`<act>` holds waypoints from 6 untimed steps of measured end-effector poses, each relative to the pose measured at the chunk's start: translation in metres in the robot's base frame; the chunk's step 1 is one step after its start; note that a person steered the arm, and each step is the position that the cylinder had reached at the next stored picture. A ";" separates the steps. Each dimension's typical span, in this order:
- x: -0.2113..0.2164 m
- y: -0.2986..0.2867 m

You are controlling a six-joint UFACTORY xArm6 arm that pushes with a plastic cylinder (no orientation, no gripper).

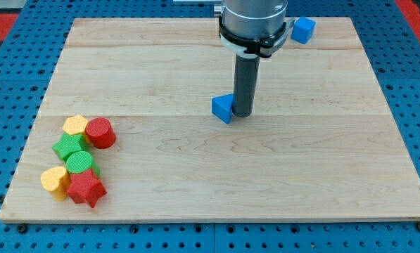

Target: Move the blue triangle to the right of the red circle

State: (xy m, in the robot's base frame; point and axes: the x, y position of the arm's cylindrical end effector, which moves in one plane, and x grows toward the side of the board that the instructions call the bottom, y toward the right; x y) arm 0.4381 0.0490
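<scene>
The blue triangle [223, 108] lies near the middle of the bench [322, 176], a small matte wedge with crisp edges; my tip [243, 114] stands against its right-hand side, touching or all but touching it. There is no pincer on this arm, only the straight dark rod, so nothing is held; the block can only be shoved. The red circle [100, 132] sits well apart toward the view's left, a short smooth cylinder at the top of a tight cluster.

By my judgement the push is in hand but far from finished; the tip is on the correct side to drive the triangle leftward and a little down the view, and the next move calls for a steady line that stops just right of the circle without ramming the cluster.

Around the circle: a yellow block [74, 125] touching its left, a green star [68, 147], a green round block [79, 162], a yellow heart-like block [54, 180] and a red star [86, 187]; all look like painted or foam pieces. A blue cube [304, 29] rests at the view's top right; the bench is pale, grained wood.
</scene>
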 end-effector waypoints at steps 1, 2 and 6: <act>-0.008 0.004; -0.029 0.007; 0.022 -0.030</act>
